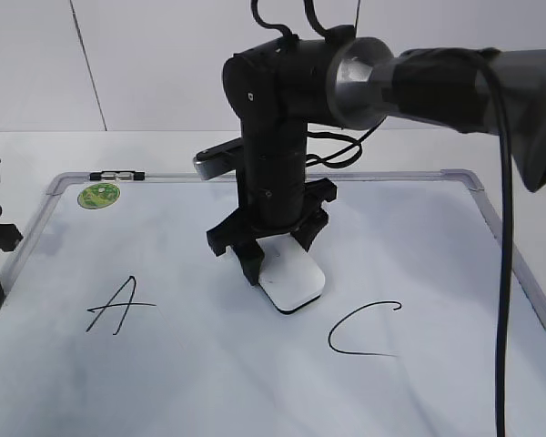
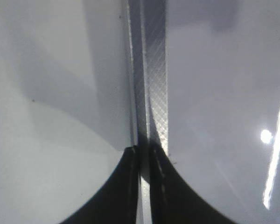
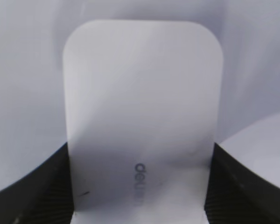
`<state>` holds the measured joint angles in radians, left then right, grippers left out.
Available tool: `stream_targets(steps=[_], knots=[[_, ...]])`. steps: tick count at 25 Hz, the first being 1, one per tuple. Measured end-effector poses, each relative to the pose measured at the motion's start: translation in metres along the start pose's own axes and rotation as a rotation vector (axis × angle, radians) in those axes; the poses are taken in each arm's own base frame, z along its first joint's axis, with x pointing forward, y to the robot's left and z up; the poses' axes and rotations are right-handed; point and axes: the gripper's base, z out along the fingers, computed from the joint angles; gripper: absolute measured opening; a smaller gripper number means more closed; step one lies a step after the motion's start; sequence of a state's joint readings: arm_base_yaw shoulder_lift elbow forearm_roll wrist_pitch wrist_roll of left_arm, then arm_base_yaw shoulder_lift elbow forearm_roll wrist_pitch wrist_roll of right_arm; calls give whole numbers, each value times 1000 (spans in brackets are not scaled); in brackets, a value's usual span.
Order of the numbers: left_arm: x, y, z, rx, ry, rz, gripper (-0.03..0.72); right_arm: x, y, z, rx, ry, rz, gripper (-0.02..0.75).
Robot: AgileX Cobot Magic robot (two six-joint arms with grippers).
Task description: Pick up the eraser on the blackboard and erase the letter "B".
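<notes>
On the whiteboard (image 1: pixel 164 382), right hand (image 1: pixel 275 258) clasps the eraser (image 1: pixel 293 282).

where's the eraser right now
In the exterior view the eraser lies mid-board between the A and the C, with the right gripper closed around it.

The board (image 1: pixel 164 382) is white with a grey frame, black letters A (image 1: pixel 118 306) and C (image 1: pixel 364 332), and a green sticker (image 1: pixel 98 195) far left. The eraser (image 1: pixel 293 282) is white, dark underneath. Both arms are black.
</notes>
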<state>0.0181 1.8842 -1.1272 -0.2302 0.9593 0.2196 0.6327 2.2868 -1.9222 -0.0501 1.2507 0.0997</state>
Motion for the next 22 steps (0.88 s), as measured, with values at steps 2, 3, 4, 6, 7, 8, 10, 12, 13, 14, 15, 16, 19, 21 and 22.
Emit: stream_targets(steps=[2, 3, 4, 6, 7, 8, 10, 12, 13, 14, 15, 16, 19, 21, 22], knots=[[0, 0, 0, 0, 0, 0, 14, -1, -2, 0, 7, -1, 0, 526], [0, 0, 0, 0, 0, 0, 14, -1, -2, -1, 9, -2, -1, 526], [0, 0, 0, 0, 0, 0, 14, -1, -3, -2, 11, -5, 1, 526], [0, 0, 0, 0, 0, 0, 14, -1, -5, -6, 29, -22, -5, 526], [0, 0, 0, 0, 0, 0, 14, -2, -6, -10, 37, -38, -8, 526], [0, 0, 0, 0, 0, 0, 14, -2, -8, -15, 42, -54, -7, 526], [0, 0, 0, 0, 0, 0, 14, -1, -10, -32, 44, -94, -4, 526], [0, 0, 0, 0, 0, 0, 14, 2, -11, -49, 43, -131, -2, 526], [0, 0, 0, 0, 0, 0, 14, 4, -12, -58, 42, -151, -1, 526], [0, 0, 0, 0, 0, 0, 14, 6, -12, -66, 41, -168, 1, 526], [0, 0, 0, 1, 0, -1, 14, 9, -13, -72, 40, -174, 1, 526], [0, 0, 0, 1, 0, -1, 14, 14, -13, -78, 40, -182, 1, 526], [0, 0, 0, 2, 0, -1, 14, 34, -18, -89, 60, -167, 7, 526], [0, 0, 0, 3, -1, -2, 14, 49, -24, -97, 72, -164, 35, 526], [0, 0, 0, 3, -1, -2, 14, 57, -28, -99, 73, -154, 53, 526]])
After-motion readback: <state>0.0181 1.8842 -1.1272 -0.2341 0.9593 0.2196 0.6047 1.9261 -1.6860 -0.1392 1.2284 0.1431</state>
